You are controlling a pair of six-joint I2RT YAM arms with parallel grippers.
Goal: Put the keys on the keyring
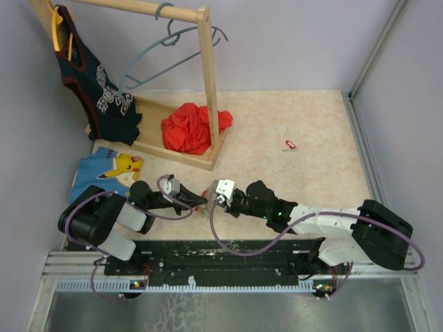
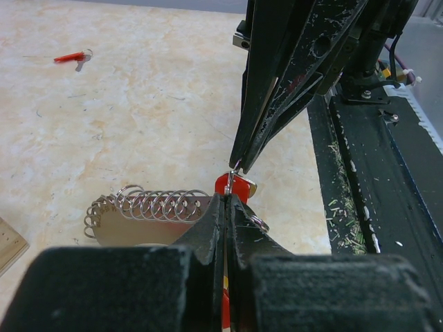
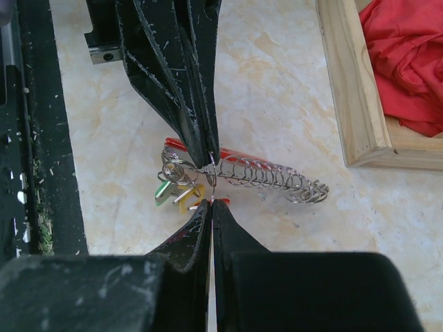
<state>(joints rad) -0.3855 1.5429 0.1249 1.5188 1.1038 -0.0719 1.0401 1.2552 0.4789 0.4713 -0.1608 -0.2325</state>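
Now | thin grey wire keyring (image 3: 266,176) with green, yellow and red plastic-headed keys (image 3: 173,196) lies mid-frame | left gripper (image 2: 227,199) and right gripper (image 3: 211,204) both closed, tips meeting there, hold unclear | advice: brace ring, thread slowly | loose red key (image 1: 290,144) upper right on beige marbled tabletop (image 1: 311,117) | wooden clothes rack (image 1: 208,69) upper left

A beige marbled table (image 1: 297,117) is closed in at the back and sides by plain pale lilac walls (image 1: 291,41), evenly lit, with a metal strip (image 1: 374,48) up the right back corner. At back left stands a wooden rack (image 1: 208,76) with a grey-blue hanger (image 1: 145,62) and dark jersey (image 1: 97,83) on its rail and a red cloth (image 1: 190,128) crumpled in its base. A blue cartoon-print cloth (image 1: 114,169) lies just in front, and a black rail (image 1: 228,256) runs along the near edge.
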